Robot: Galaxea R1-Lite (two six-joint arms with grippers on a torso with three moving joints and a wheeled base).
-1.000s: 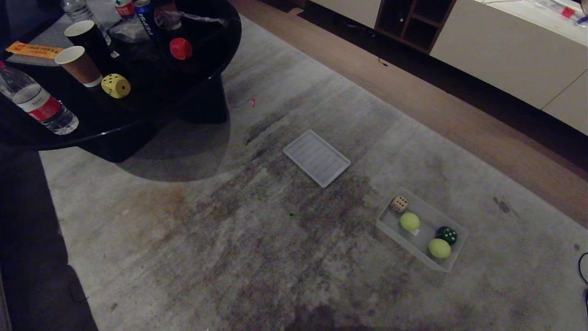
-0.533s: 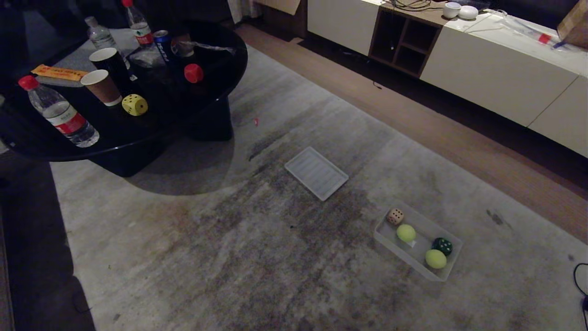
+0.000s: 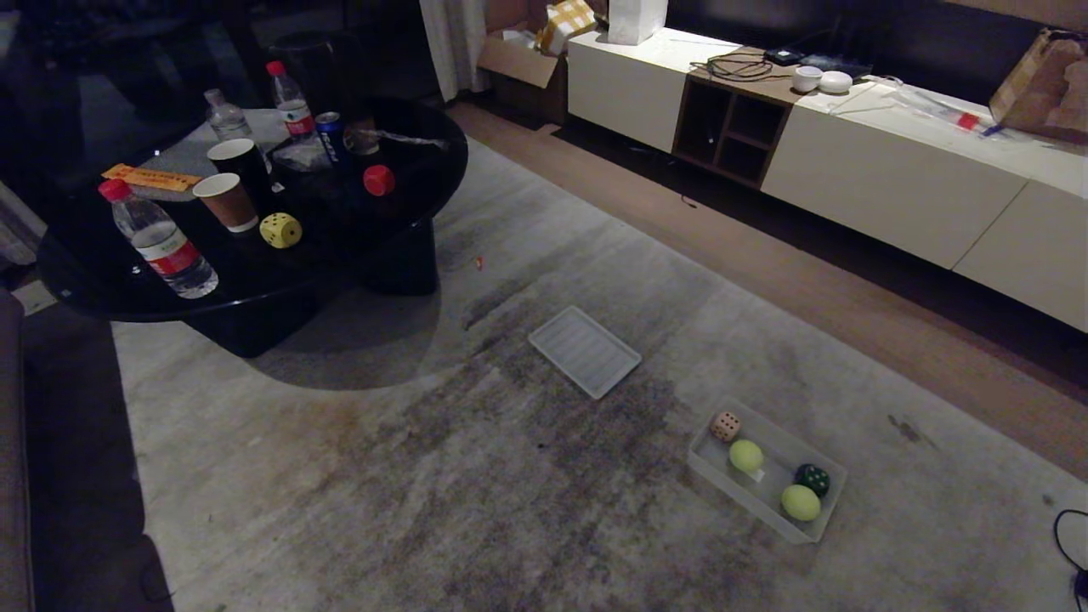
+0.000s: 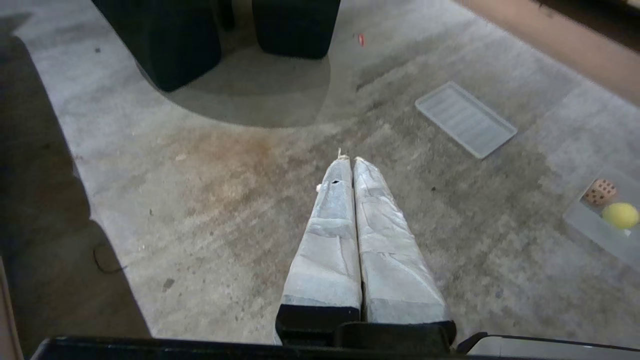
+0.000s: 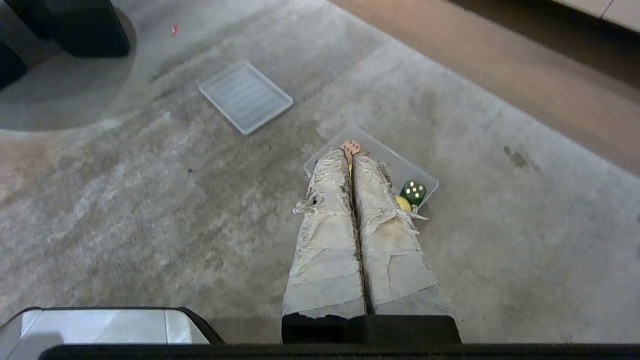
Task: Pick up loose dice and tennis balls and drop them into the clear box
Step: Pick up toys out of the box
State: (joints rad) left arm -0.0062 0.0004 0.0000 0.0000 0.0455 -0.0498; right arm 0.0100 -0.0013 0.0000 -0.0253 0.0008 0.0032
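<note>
Clear box (image 3: 710,466) sits on the rug (image 3: 425,476) at about 4 o'clock in the head view. Inside it are a beige die (image 3: 725,426), a dark green die (image 3: 813,479) and two tennis balls (image 3: 746,456). A flat ribbed lid (image 3: 584,351) lies on the rug at its 10 o'clock, well apart. A yellow die (image 3: 280,230) and a red die (image 3: 378,179) rest on the black table (image 3: 102,285), far off at 10 o'clock. The left gripper (image 4: 348,160) and the right gripper (image 5: 351,155) hang above the rug, jaws pressed together, holding nothing.
</note>
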